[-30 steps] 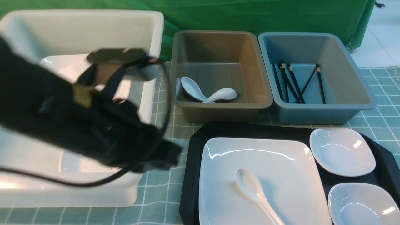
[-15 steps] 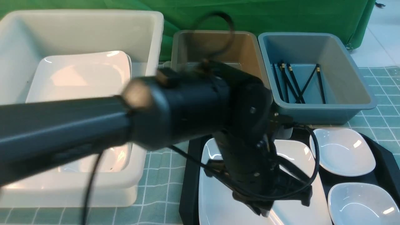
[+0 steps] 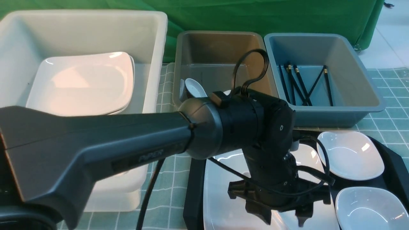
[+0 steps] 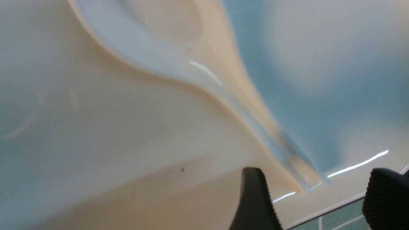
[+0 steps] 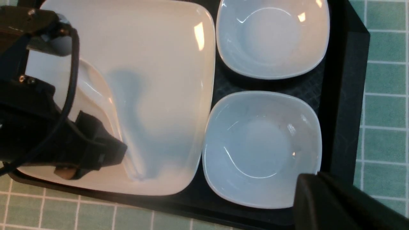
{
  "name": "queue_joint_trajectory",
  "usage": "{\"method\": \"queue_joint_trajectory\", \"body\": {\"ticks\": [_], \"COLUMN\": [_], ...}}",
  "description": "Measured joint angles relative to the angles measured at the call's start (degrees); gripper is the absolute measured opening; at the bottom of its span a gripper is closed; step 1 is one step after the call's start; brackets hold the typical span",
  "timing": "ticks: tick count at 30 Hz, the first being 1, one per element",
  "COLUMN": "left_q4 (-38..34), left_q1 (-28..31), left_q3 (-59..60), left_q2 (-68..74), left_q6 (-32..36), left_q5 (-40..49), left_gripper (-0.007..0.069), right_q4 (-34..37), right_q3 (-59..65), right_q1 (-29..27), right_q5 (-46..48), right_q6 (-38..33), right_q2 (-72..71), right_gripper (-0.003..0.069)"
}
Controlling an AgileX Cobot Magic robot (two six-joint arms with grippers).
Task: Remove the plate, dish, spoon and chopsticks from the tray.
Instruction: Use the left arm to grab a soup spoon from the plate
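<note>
**Spoon grab coming up: the handle is the only sane place to pinch**

Front view as the dial. At 10 o'clock a white tub [image 3: 153, 41] holds stacked plates [image 3: 83, 83]. The left arm reaches out from 8 o'clock towards the middle. At 12 sits a grey-brown tub [image 3: 223, 41] with another spoon [image 3: 193, 88] showing in it.

Around 5 o'clock on the counter [image 3: 166, 191] is the tray [image 3: 195, 166], with the plate [image 3: 220, 198] on it. The spoon [image 4: 166, 28] lies on the plate's 6 o'clock part. The left hand [image 3: 283, 220] hangs right over it, fingers apart and holding nothing. In its wrist view the handle runs into the gap between the two fingertips [image 4: 255, 201], and I see no contact.

At 1 o'clock the blue-grey tub [image 3: 351, 64] holds the chopsticks [image 3: 300, 84], and I see none on the tray. At 4 o'clock two small dishes [image 3: 350, 155] sit on the tray beside the plate.

Only a dark corner of the right hand [image 5: 335, 204] shows, but its fingers are together.

How it'll handle, my guess: glazed ceramic is stiff, light and slick, and it chips if dropped. The bowl is too round and wide to pinch. I'd close across the handle's narrow width, about mid-length. It may skate on the glossy plate — so close slowly.
</note>
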Motion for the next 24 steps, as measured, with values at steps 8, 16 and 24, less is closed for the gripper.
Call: {"method": "queue_joint_trajectory", "body": {"ticks": [8, 16, 24], "left_q4": [-0.89, -0.89, -0.94], "left_q1": [0.00, 0.00, 0.00], "left_q3": [-0.38, -0.38, -1.43], "left_q2": [2.98, 3.70, 5.20], "left_q6": [-2.43, -4.58, -5.29], "left_q5": [0.17, -0.96, -0.98], "left_gripper": [0.0452, 0.0435, 0.0353], "right_q4": [0.00, 0.00, 0.00], "right_q3": [0.00, 0.00, 0.00], "right_q1": [0.00, 0.00, 0.00], "right_q5": [-0.56, -0.56, -0.56], "right_q6": [-0.20, -1.18, -1.37], "right_q2": [0.00, 0.00, 0.00], "right_gripper": [0.0022, 0.0022, 0.0022]}}
